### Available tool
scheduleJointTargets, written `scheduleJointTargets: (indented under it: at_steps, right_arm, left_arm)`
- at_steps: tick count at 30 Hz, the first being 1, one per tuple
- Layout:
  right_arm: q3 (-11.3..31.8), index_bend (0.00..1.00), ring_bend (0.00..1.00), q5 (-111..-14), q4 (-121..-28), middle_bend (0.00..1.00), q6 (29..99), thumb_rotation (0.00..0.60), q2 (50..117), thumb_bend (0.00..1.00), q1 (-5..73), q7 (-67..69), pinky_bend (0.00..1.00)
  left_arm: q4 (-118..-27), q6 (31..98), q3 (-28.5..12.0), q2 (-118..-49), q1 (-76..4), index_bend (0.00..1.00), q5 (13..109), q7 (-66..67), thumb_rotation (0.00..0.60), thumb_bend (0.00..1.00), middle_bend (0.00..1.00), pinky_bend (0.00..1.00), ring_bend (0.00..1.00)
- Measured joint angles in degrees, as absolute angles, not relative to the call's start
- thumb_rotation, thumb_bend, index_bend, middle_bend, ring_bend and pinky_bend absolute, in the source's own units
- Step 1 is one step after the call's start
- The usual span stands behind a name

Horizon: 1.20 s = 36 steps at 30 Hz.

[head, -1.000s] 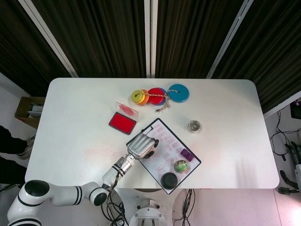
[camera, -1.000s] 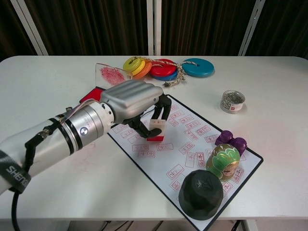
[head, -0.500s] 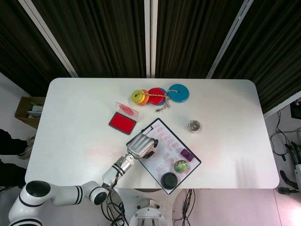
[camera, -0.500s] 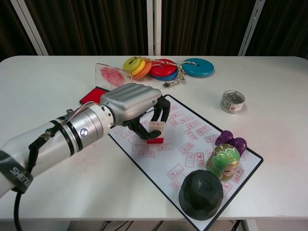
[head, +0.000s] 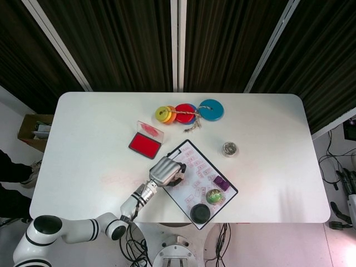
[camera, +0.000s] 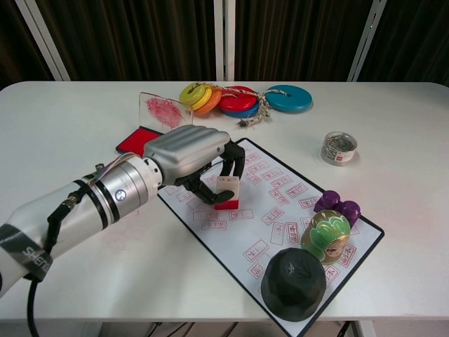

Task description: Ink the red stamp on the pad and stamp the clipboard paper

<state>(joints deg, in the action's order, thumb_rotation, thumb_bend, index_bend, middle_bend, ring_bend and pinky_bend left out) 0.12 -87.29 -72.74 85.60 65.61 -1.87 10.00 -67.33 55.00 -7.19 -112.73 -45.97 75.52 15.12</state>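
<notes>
Dark curtains hang behind the white table (camera: 63,126). At left, the ink pad (camera: 137,140) lies open, lid raised. The left hand (camera: 193,158) pinches the red stamp (camera: 226,194), its base pressed on the clipboard paper (camera: 280,203), among earlier marks. Stamping seems underway; next, probably a straight lift. No right hand shows.

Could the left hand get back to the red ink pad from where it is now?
Probably yes. The left hand, holding the red stamp on the clipboard paper, is right beside the open ink pad, with nothing between them.
</notes>
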Motion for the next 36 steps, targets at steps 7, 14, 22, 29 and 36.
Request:
scheduleJointTargets:
  at_steps: [7,14,22,29,36]
  right_arm:
    - [0.1,0.0,0.0,-87.3,-73.0,0.0,85.7,0.6,65.6,0.24,-1.9,9.7,0.0]
    - [0.0,0.0,0.0,-87.4,-73.2,0.0,85.7,0.6,65.5,0.24,-2.0,9.4,0.0]
    - [-0.1,0.0,0.0,-87.5,-73.3,0.0,85.7,0.6,65.4,0.25,-2.0,8.9,0.0]
    - [0.1,0.0,0.0,-87.7,-73.7,0.0,85.8,0.6,65.4,0.25,-1.8,8.7,0.0]
    - [0.1,0.0,0.0,-88.2,-74.5,0.0,86.4,0.6,65.1,0.25,-1.7,8.5,0.0]
  left_arm:
    - [-65.6,55.5,-6.8,-113.5,-45.6,0.67,77.0,13.2,0.6,0.52,0.69,1.0,1.0]
    - [-65.2,55.6,-7.0,-113.4,-45.4,0.68,77.6,12.1,0.6,0.51,0.7,1.0,1.0]
    - [-64.9,55.4,-6.8,-112.9,-44.9,0.68,78.0,11.1,0.6,0.52,0.7,1.0,1.0]
    - [-70.3,56.1,-8.0,-110.2,-44.5,0.68,77.6,10.8,0.6,0.52,0.7,1.0,1.0]
    - [-84.5,58.7,-11.0,-102.2,-43.3,0.68,76.7,11.7,0.6,0.52,0.7,1.0,1.0]
